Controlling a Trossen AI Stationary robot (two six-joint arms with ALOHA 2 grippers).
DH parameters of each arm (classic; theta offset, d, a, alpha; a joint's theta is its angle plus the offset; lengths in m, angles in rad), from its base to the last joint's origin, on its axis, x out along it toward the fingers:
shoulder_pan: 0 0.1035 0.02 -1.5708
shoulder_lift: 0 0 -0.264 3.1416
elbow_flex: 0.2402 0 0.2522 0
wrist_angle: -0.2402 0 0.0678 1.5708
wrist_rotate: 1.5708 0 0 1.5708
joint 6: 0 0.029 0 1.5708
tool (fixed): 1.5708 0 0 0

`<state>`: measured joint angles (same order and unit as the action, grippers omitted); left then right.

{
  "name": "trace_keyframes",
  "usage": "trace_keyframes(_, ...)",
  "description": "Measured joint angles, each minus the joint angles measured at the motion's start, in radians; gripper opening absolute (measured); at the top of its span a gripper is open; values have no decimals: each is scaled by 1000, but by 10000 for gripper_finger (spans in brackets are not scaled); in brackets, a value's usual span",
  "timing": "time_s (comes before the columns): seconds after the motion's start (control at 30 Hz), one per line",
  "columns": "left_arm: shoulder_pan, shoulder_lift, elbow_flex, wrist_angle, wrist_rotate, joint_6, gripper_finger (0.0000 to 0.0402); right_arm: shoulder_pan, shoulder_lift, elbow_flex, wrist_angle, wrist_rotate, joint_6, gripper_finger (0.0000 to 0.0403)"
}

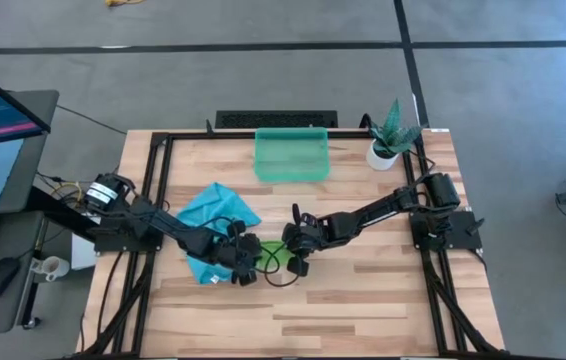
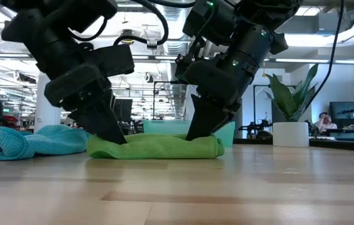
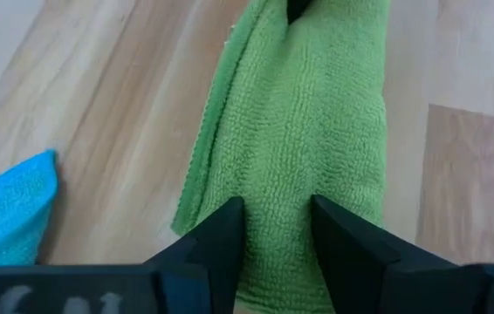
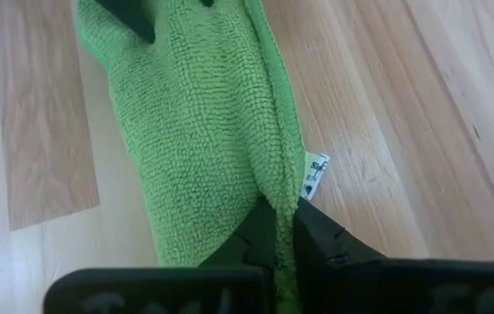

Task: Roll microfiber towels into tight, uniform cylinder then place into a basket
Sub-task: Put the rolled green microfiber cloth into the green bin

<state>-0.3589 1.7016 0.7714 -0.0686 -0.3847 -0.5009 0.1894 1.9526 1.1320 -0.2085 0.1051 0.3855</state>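
Observation:
The lime green microfiber towel [image 2: 155, 147] lies on the table as a long, low roll between my two grippers. My left gripper [image 3: 277, 228] stands on its left end and my right gripper [image 4: 282, 218] on its right end, each with cloth between its fingers. In the high view the left gripper [image 1: 243, 262] and the right gripper [image 1: 298, 250] nearly hide the green towel [image 1: 269, 256]. The turquoise towel [image 1: 218, 215] lies crumpled on the table behind my left arm. The teal basket [image 1: 290, 155] stands at the far edge. My left gripper has a ridge of the roll's left end [image 3: 277, 196] between its two fingers, coming slanting down from the table's left, along the roll. The towel spreads past both fingers and lies on the table. My right gripper pinches the roll's outer edge [image 4: 275, 187] at its right end, close to the small white tag [image 4: 315, 174], between nearly closed fingers. The fingers slant down from the table's right, along the roll. The towel rests on the table; how many layers, I cannot tell.
A white pot with a green plant [image 1: 388, 140] stands at the far right corner. Black frame rails [image 1: 153, 190] run along the table's sides. Bare wood [image 1: 343, 310] lies toward the near edge. People sit in the room beyond the table.

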Motion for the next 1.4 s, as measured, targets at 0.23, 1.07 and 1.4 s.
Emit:
trace_keyframes(0.23,52,1,93,-175,41,-8,177,0,0,0,-2,0,0,29)
trace_keyframes(1.07,-139,-569,-175,-113,-253,-284,178,0,0,0,-1,0,6,29)
trace_keyframes(1.4,-37,-581,-416,488,-12,-96,172,-2,0,0,0,0,26,28)
